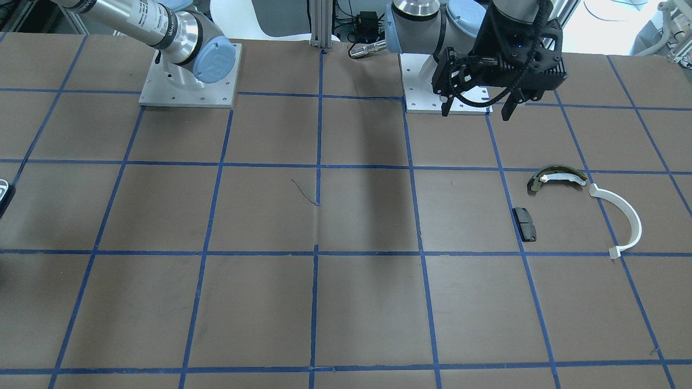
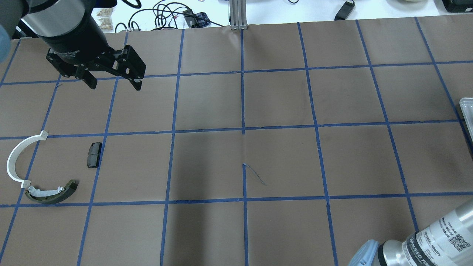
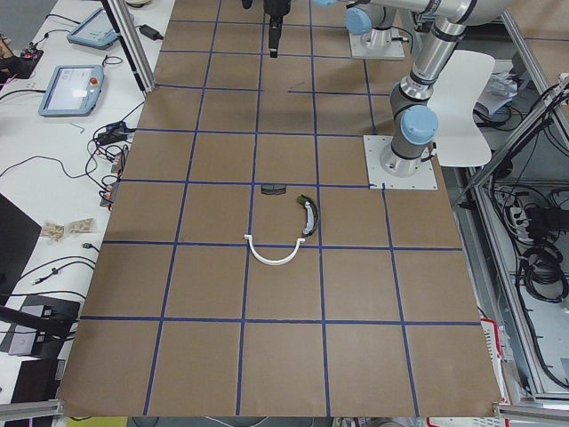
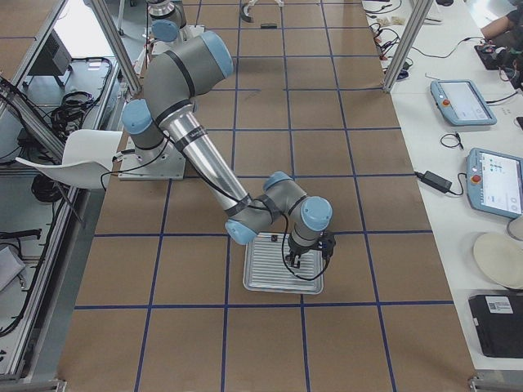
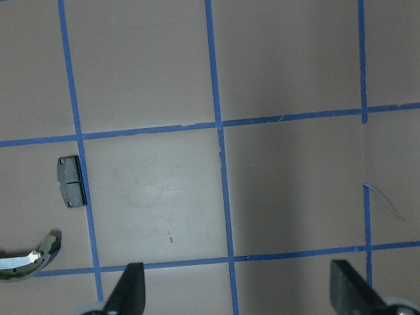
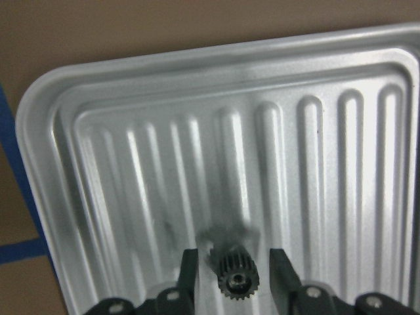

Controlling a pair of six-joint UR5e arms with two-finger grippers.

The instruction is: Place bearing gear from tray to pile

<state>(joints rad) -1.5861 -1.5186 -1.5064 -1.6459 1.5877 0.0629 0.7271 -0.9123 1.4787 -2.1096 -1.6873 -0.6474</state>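
Right gripper (image 6: 233, 257) is hovering low in the tray (image 6: 46, 197), jaws apart, with the bearing gear (image 6: 237, 281) sitting untouched between them, while the left gripper (image 2: 115, 86) is hanging spread wide, far from the tray.

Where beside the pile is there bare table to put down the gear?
Bare table lies between the white half-ring, the black pad and the brake shoe; also right of the pad in the overhead view. It is crowded where the ring's end nears the shoe.
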